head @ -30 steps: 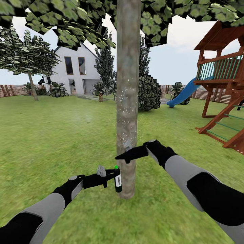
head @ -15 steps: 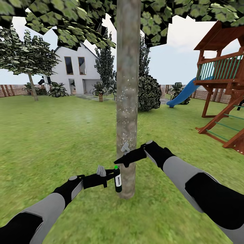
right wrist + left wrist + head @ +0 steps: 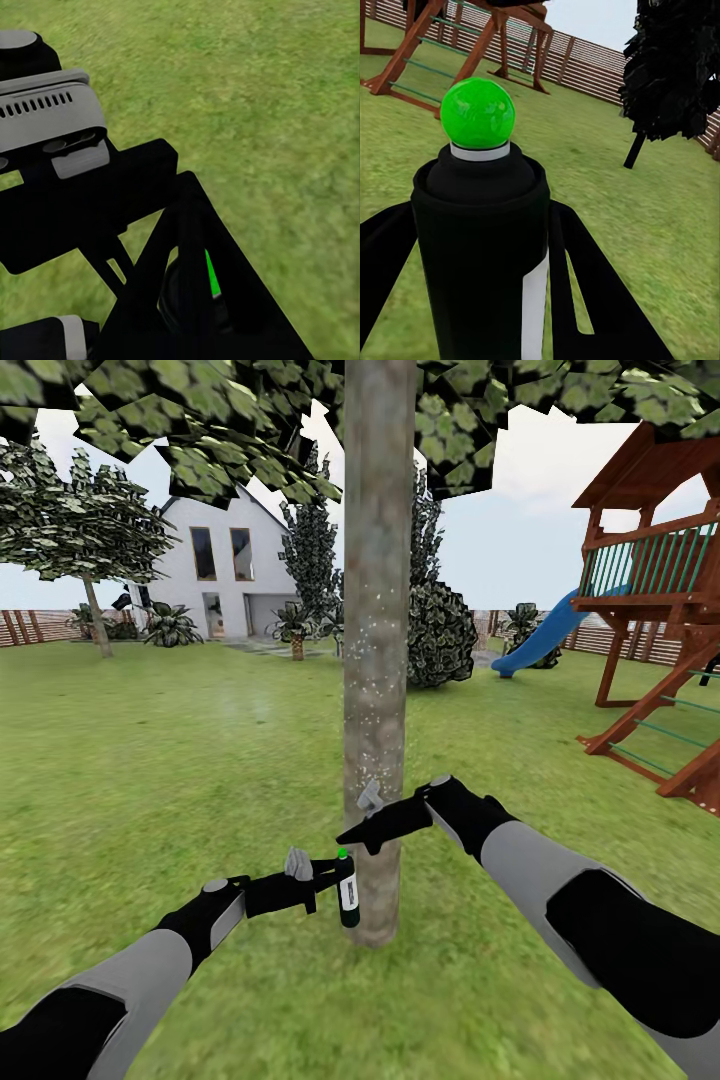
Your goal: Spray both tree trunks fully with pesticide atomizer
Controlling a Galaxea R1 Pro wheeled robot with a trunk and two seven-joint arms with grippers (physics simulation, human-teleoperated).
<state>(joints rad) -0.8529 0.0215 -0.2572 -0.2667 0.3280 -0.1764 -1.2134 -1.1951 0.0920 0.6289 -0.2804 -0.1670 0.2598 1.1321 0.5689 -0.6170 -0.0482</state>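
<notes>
Lawn behind — dark atomizer (image 3: pixel 347 888) (green-capped) upright.

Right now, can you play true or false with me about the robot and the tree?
1. The left tool holds the pesticide atomizer. True.
2. The bottle has a red ball on top. False: it is green.
3. White specks of pesticide dot the tree trunk. True.
4. The slide is yellow. False: it is blue.
5. The right tool is down on the grass. False: it is up beside the trunk.
</notes>
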